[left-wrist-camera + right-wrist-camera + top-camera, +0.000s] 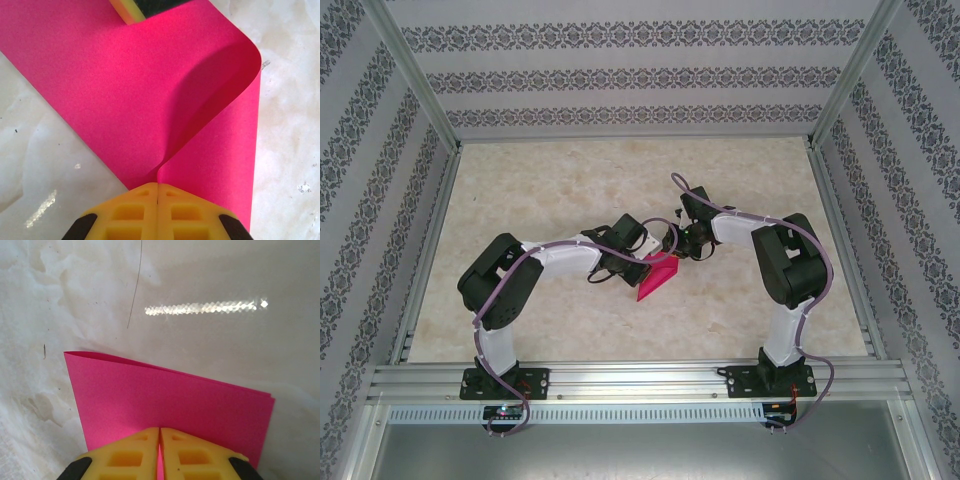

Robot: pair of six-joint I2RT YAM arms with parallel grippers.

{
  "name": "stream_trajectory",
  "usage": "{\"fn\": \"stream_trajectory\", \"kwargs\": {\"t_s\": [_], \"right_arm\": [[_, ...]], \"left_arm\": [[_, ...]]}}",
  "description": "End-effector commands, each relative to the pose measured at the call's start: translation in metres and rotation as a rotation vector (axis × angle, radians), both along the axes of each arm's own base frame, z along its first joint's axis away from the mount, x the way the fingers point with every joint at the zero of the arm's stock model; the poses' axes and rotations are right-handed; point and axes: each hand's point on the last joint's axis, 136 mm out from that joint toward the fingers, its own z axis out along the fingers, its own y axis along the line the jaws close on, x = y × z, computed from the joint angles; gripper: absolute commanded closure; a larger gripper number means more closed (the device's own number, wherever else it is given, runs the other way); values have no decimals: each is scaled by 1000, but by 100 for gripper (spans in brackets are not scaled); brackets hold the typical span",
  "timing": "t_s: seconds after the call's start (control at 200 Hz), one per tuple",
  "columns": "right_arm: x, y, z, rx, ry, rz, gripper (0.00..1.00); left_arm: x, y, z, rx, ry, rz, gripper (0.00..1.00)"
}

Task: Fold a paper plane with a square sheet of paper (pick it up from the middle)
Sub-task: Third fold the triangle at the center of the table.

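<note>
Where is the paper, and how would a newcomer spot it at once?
On the pale marbled table, look midway, where the left arm and right arm meet. The paper is pinched there in the left jaws: a bright pink bent sheet, the only pink thing there.

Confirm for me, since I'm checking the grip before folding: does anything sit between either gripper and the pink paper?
Nothing visible does. The left gripper is shut and the right gripper slightly open, both directly on the square sheet of paper, which bends over between them.
</note>
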Motion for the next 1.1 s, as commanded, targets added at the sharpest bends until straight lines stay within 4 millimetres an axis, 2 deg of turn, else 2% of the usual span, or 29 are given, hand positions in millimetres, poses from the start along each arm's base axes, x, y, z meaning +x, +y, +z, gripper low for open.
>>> {"fn": "stream_trajectory", "kwargs": {"t_s": [0.0,0.125,0.225,0.33,0.4,0.46,0.555,0.634,0.759,0.859,1.094], "right_arm": [[-5,-9,-10,-52,12,7,88],[1,-3,5,-2,-11,2,88],[9,1,32,58,-66,-15,87],[16,-4,63,102,-136,-53,86],[14,-10,78,122,-177,-77,86],[5,-15,81,133,-179,-100,88],[-10,-12,83,211,-172,-128,92],[-24,-10,76,263,-147,-167,95],[-39,6,73,331,-119,-158,97],[-47,20,69,327,-112,-131,97],[-55,29,46,314,-59,-140,97]], "left_arm": [[1,2,-9,12,21,1,97],[0,5,-14,38,32,-1,98],[-2,7,-16,38,37,3,98],[-3,6,-16,33,42,4,98],[-3,7,-16,37,38,7,98],[-2,7,-15,32,37,8,98],[-2,6,-15,28,40,9,98],[-3,5,-16,24,43,9,98],[-3,5,-15,20,45,7,98],[-4,5,-16,23,48,4,98],[-3,5,-14,23,47,6,98]]}}
